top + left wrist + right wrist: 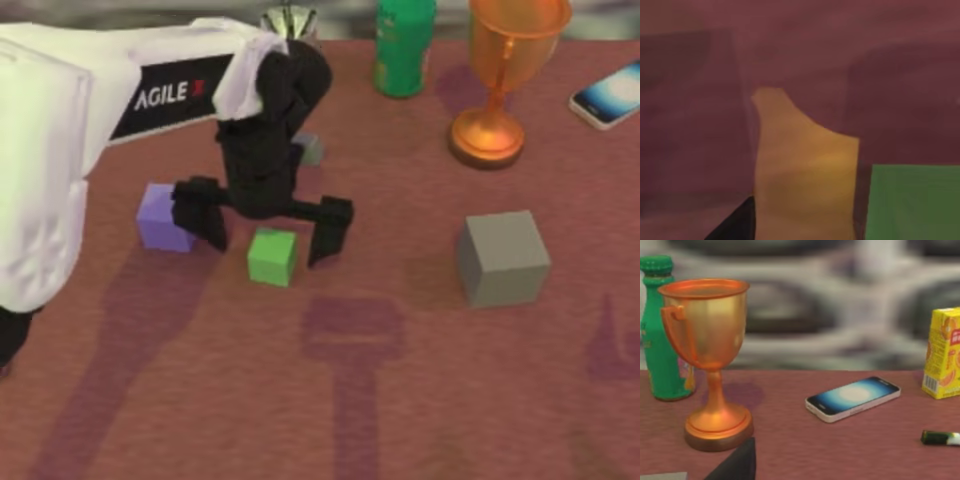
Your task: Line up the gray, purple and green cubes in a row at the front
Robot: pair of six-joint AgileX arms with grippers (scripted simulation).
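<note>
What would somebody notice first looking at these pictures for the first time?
The big white left arm, reaching in from the table's left, with its black left gripper spread open over the small green cube. The purple cube sits just left of it and the large gray cube off to the right. At the back stands a shiny orange trophy cup.

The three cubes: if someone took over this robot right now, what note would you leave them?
Left gripper: open, fingers straddling the green cube, not yet gripping.
Right arm: out of the top view, parked; its camera faces the trophy and phone.
Purple cube: just left of the left gripper.
Gray cube: off to the right, apart.
Done: no row yet.
Left: grip green, then line up all three at the front.
</note>
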